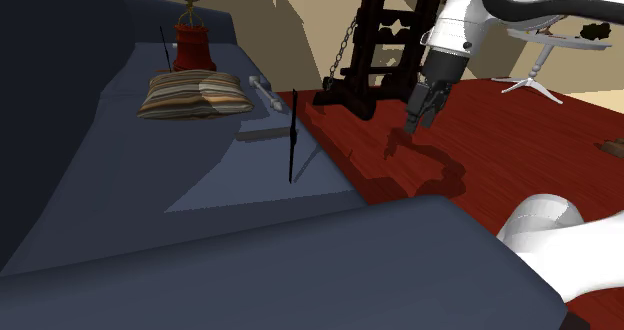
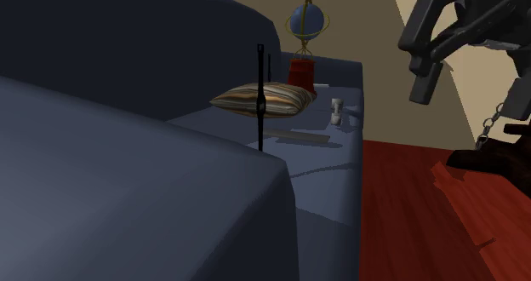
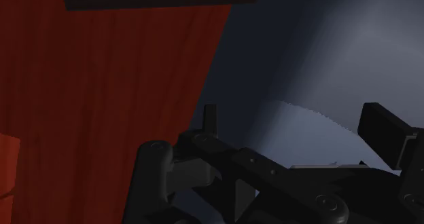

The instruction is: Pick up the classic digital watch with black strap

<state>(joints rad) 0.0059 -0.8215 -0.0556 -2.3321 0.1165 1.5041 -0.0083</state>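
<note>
The watch (image 1: pixel 292 143) stands upright on the dark blue sofa seat (image 1: pixel 250 183), seen edge-on as a thin black strap. In the second exterior view the watch (image 2: pixel 259 96) rises in front of the striped cushion. My gripper (image 1: pixel 418 113) hangs open above the red floor, off the sofa's edge and well to the shoulder view's right of the watch. It holds nothing. In the second exterior view the gripper (image 2: pixel 423 62) is high at the right. The wrist view has the gripper (image 3: pixel 266 131) with fingers (image 3: pixel 153 172) wide apart over the line where floor meets sofa.
A striped cushion (image 1: pixel 195 93), a globe on a red base (image 1: pixel 190 40) and a small white object (image 1: pixel 265 91) sit at the sofa's far end. A dark wooden rack with a chain (image 1: pixel 375 53) stands on the red floor (image 1: pixel 520 148) behind the gripper.
</note>
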